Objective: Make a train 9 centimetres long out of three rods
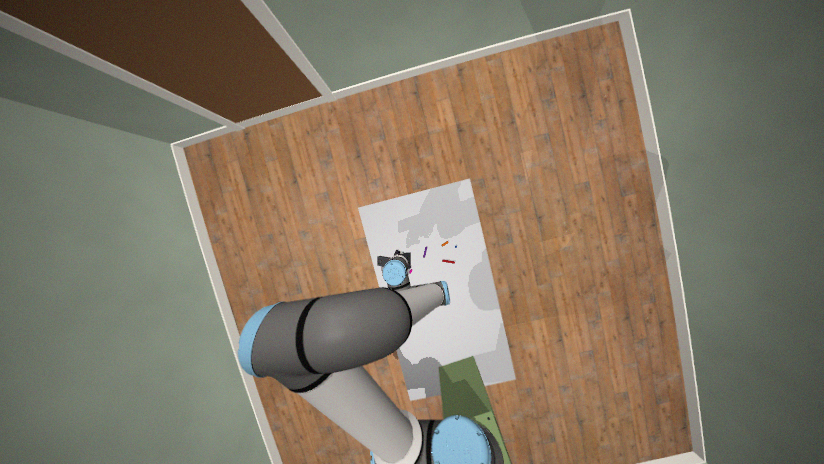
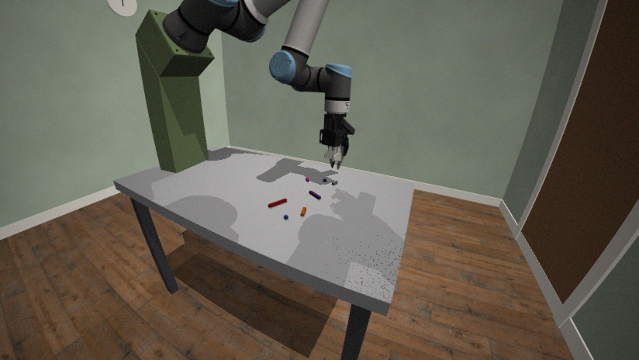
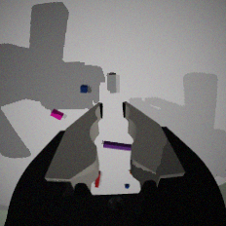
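Observation:
My gripper (image 2: 336,167) (image 3: 112,103) is above the table, its fingers a narrow gap apart with nothing between them. A grey rod (image 3: 113,83) (image 2: 334,182) lies on the table below, just ahead of the fingertips in the wrist view. A blue rod (image 3: 84,89) (image 2: 325,180) and a magenta rod (image 3: 56,114) (image 2: 307,179) (image 1: 410,270) lie left of it there. A purple rod (image 3: 117,145) (image 2: 314,195) (image 1: 425,251), a red rod (image 2: 278,202) (image 1: 448,261), an orange rod (image 2: 302,211) (image 1: 444,243) and another blue rod (image 2: 286,216) (image 1: 456,246) lie apart. No rods touch.
The white table (image 1: 438,334) (image 2: 250,232) carries shadows of the arm, some over the grey and blue rods. The green robot stand (image 2: 183,120) is at one end of the table. In the top view the arm hides the grey rod and one blue rod.

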Controlling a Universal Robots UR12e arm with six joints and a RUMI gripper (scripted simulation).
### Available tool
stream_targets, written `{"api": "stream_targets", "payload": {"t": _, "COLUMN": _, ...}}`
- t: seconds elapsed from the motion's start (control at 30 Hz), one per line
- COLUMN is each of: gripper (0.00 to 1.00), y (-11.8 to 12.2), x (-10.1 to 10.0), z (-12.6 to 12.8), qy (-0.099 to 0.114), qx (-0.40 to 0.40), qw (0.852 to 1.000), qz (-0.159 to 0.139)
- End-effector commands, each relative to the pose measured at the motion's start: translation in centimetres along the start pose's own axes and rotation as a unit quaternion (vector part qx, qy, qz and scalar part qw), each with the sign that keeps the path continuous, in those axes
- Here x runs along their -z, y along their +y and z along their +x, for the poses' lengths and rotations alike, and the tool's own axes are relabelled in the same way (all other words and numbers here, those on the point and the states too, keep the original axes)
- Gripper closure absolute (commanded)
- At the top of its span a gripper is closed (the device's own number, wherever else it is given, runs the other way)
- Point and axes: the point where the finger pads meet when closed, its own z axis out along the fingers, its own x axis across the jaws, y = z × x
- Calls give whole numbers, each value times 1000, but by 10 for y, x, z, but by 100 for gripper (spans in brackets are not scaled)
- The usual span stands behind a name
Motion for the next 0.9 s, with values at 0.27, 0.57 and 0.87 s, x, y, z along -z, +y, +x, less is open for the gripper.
{"api": "stream_targets", "payload": {"t": 0.27, "gripper": 86, "y": -3, "x": -4, "z": 3, "qy": 2, "qx": 2, "qw": 1000, "qz": 2}}
{"api": "stream_targets", "payload": {"t": 0.57, "gripper": 86, "y": -3, "x": -11, "z": 3, "qy": 2, "qx": 2, "qw": 1000, "qz": 2}}
{"api": "stream_targets", "payload": {"t": 0.87, "gripper": 86, "y": -3, "x": -24, "z": 3, "qy": 2, "qx": 2, "qw": 1000, "qz": 2}}
